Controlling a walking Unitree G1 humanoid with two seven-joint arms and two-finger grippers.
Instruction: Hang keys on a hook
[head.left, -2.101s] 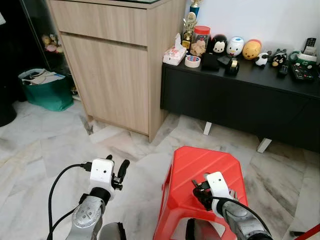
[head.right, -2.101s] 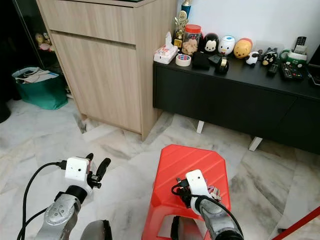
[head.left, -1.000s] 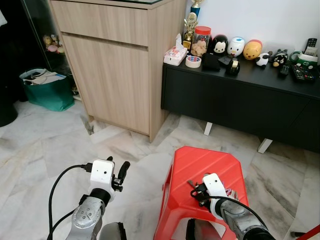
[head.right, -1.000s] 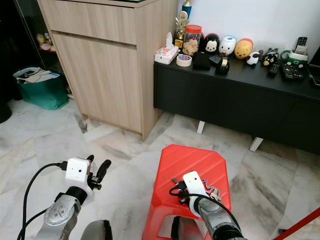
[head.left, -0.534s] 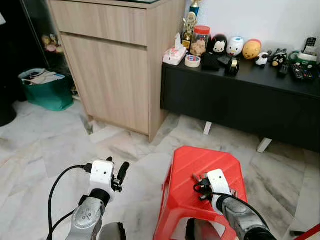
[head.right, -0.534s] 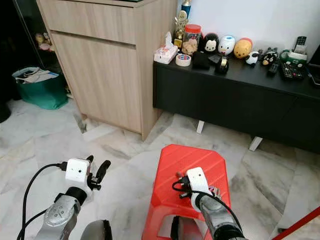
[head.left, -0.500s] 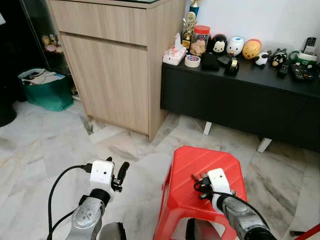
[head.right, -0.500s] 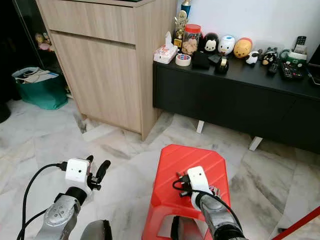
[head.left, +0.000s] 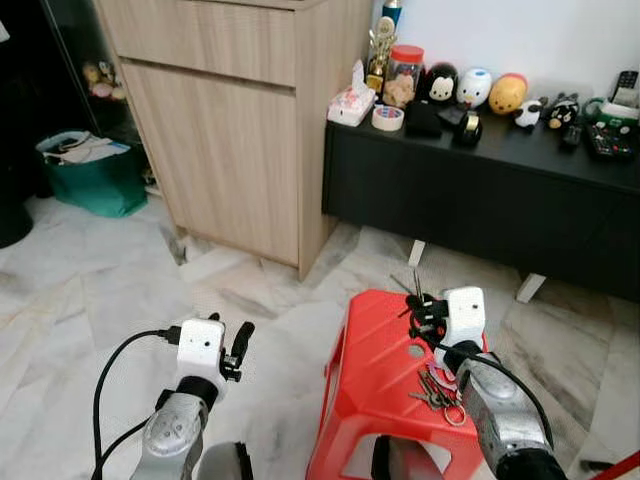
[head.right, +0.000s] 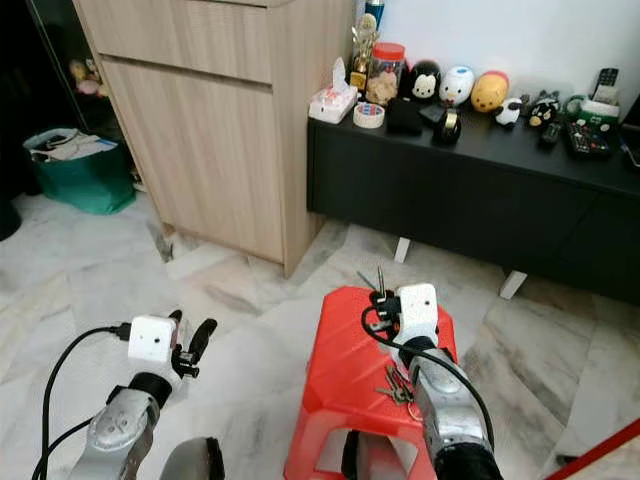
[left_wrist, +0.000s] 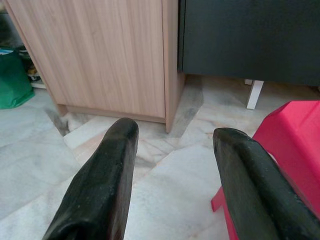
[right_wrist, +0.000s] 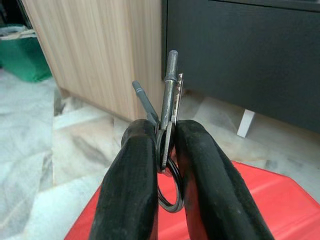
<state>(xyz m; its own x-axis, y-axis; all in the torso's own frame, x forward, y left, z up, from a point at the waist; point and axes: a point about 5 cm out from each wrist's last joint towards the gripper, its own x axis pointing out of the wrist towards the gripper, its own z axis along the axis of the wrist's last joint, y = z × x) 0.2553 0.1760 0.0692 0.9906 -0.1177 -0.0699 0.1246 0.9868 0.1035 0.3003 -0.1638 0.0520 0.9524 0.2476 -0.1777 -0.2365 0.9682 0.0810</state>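
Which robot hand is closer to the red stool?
The right. The right gripper is above the red stool, pinching keys. The left gripper hangs open over the floor beside the stool's left side.

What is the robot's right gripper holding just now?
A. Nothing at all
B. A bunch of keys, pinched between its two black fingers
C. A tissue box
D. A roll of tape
B: in the right wrist view the right gripper has its fingers closed on the keys, whose shafts stick up past the fingertips; a second bunch of keys lies on the red stool below.
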